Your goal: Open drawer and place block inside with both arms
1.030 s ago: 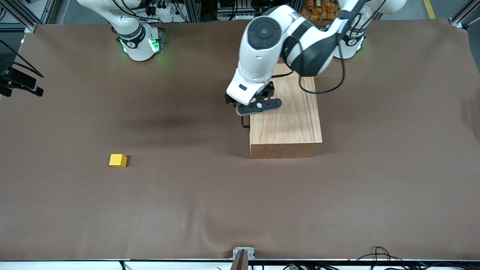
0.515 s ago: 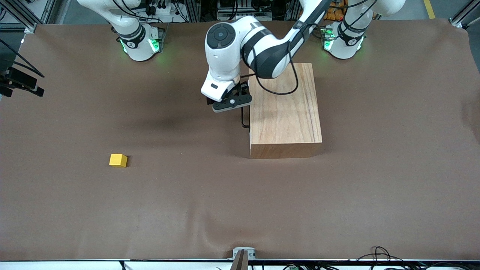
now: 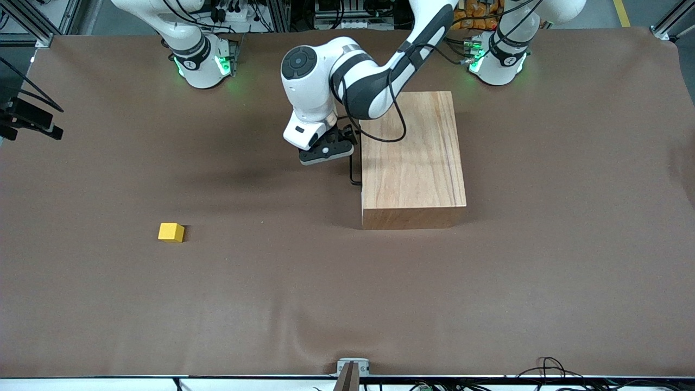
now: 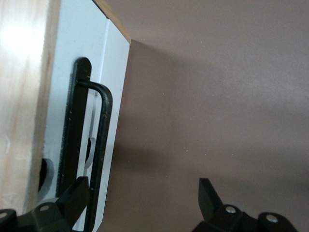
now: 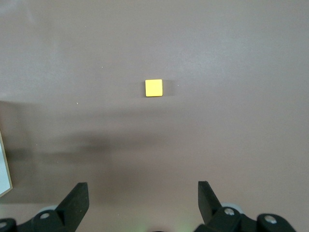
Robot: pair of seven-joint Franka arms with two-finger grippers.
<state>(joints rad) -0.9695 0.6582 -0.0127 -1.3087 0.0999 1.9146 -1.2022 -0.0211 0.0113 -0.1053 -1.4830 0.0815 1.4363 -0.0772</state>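
The wooden cabinet (image 3: 412, 163) stands mid-table with its drawer pushed in. The drawer's white front (image 4: 65, 96) and black wire handle (image 4: 104, 121) face the right arm's end of the table. My left gripper (image 3: 327, 152) hangs open just in front of that handle (image 3: 354, 172). In the left wrist view one fingertip (image 4: 77, 193) overlaps the handle's bar and the other (image 4: 207, 193) is over bare table. The yellow block (image 3: 171, 232) lies alone toward the right arm's end, nearer the front camera than the cabinet. My right gripper (image 5: 142, 189) is open high above the table, with the block (image 5: 154, 88) far below it.
Brown cloth (image 3: 304, 282) covers the whole table. The green-lit arm bases (image 3: 203, 62) stand along the table's edge farthest from the front camera. My black right gripper juts in at the right arm's end. A white edge (image 5: 4, 169) shows at the border of the right wrist view.
The left arm has swung from over the cabinet's top toward the right arm's end and come down in front of the drawer handle. The block and cabinet have not moved.
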